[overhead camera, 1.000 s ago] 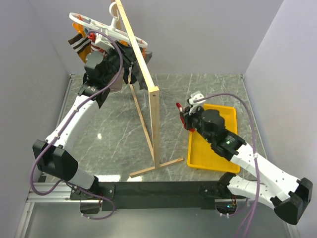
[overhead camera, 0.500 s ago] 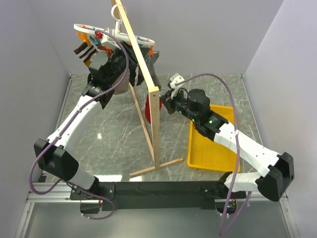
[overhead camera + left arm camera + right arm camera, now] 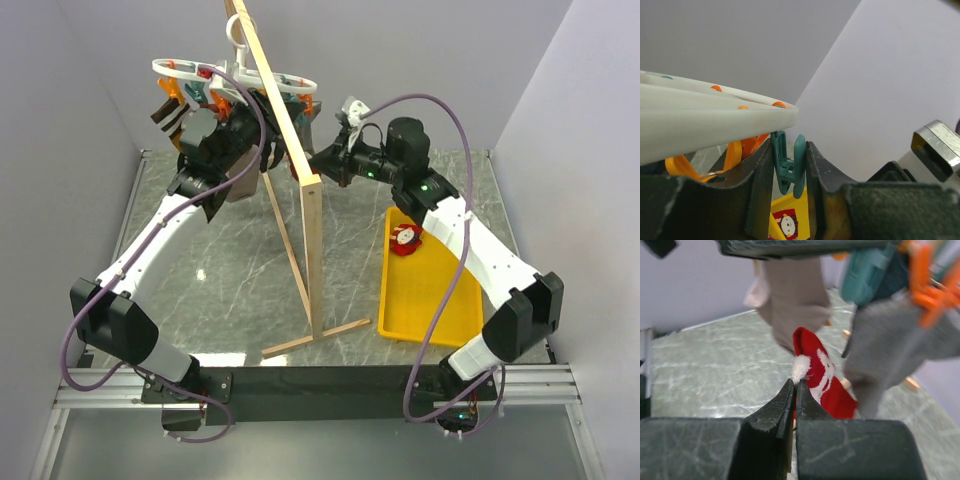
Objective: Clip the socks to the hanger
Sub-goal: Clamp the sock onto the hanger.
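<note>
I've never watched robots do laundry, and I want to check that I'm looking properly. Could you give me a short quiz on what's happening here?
1. True or false: the right tool is pinching a red sock.
2. Where does the other red sock lie? A) in the yellow tray; B) on the bare tabletop; C) over the top of the wooden frame.
3. What colour is the clip that the left tool squeezes?

Key: 1 true; 2 A; 3 teal.
</note>
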Action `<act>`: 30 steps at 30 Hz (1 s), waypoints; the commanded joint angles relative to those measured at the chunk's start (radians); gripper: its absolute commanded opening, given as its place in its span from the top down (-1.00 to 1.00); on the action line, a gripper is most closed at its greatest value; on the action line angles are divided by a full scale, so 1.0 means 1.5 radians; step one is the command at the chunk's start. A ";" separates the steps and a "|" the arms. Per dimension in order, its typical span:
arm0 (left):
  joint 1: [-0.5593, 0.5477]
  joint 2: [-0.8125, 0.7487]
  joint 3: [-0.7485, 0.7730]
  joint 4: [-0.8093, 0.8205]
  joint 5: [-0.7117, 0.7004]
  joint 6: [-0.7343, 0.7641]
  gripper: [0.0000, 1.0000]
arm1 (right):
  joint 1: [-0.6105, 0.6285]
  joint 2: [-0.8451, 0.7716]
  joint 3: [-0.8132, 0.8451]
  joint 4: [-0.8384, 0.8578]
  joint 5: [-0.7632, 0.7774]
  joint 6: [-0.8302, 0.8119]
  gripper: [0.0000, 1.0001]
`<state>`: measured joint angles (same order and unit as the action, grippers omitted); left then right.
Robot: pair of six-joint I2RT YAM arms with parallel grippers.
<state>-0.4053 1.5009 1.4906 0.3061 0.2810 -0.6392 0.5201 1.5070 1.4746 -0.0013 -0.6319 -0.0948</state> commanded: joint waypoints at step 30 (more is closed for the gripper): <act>0.062 -0.031 -0.030 0.155 0.240 0.111 0.49 | -0.049 0.194 0.391 -0.252 -0.236 -0.092 1.00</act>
<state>-0.3191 1.4742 1.4303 0.4343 0.6010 -0.5159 0.4553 1.7802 1.9903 -0.3595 -0.9619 -0.2104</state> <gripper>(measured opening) 0.320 0.021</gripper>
